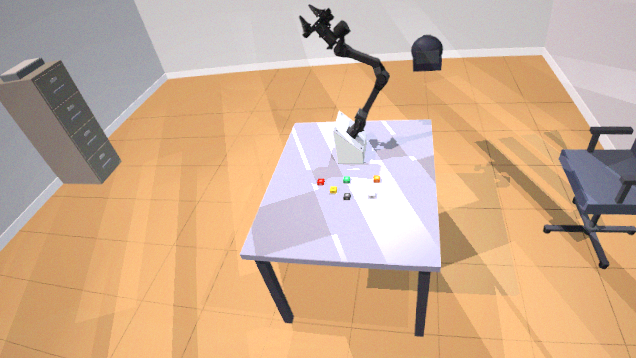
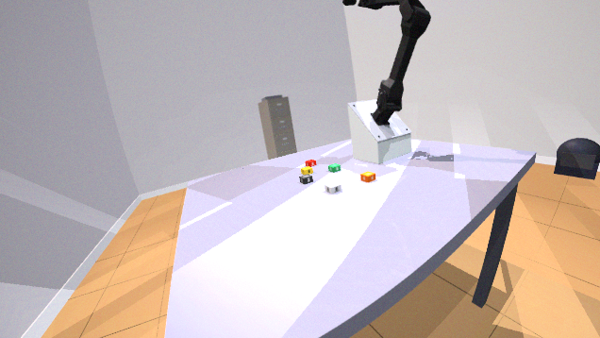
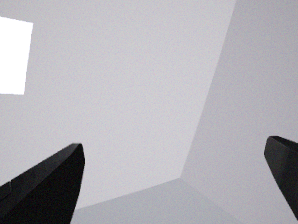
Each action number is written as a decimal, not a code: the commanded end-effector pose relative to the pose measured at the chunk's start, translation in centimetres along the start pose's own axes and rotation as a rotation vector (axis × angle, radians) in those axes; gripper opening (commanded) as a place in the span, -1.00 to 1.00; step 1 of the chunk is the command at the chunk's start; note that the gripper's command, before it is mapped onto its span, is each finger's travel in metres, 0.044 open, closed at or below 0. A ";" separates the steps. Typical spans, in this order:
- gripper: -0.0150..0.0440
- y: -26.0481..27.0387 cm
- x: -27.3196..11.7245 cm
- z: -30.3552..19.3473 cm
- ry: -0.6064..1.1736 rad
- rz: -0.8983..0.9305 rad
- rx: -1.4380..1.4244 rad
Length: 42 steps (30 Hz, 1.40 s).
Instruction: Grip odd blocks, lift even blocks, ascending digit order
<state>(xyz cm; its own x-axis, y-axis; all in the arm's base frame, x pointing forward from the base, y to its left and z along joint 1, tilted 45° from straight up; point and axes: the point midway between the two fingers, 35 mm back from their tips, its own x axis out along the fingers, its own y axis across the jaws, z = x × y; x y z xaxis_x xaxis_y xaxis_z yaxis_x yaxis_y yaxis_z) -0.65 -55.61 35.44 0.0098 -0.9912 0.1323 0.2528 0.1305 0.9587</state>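
My gripper [image 1: 305, 21] [image 3: 177, 149] is open and empty, raised high above the table and far from every block. The wrist view shows only walls and ceiling between the fingers. On the table stand a red block [image 1: 321, 182] [image 2: 310, 162], a green block [image 1: 346, 179] [image 2: 334, 167], an orange block [image 1: 377, 179] [image 2: 368, 177], a yellow block [image 1: 333, 190] [image 2: 307, 170], a black block [image 1: 347, 196] [image 2: 306, 179] and a white block [image 1: 372, 195] [image 2: 333, 188]. They stand apart from one another. Their digits are too small to read.
The white arm base [image 1: 350, 151] [image 2: 365, 142] stands on the table [image 1: 290, 225] [image 2: 425, 203] behind the blocks. Off the table are a filing cabinet [image 1: 50, 125] [image 2: 277, 127] at the left and an office chair [image 1: 600, 180] at the right.
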 end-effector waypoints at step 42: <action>0.86 -30.2 -51.9 -36.8 2.925 0.492 -1.045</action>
<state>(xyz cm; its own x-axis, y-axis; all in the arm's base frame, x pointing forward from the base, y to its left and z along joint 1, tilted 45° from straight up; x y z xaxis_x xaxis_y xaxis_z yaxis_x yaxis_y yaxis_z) 28.00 -12.20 -9.67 0.0228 0.6131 -0.7897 -0.0040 0.7900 0.6131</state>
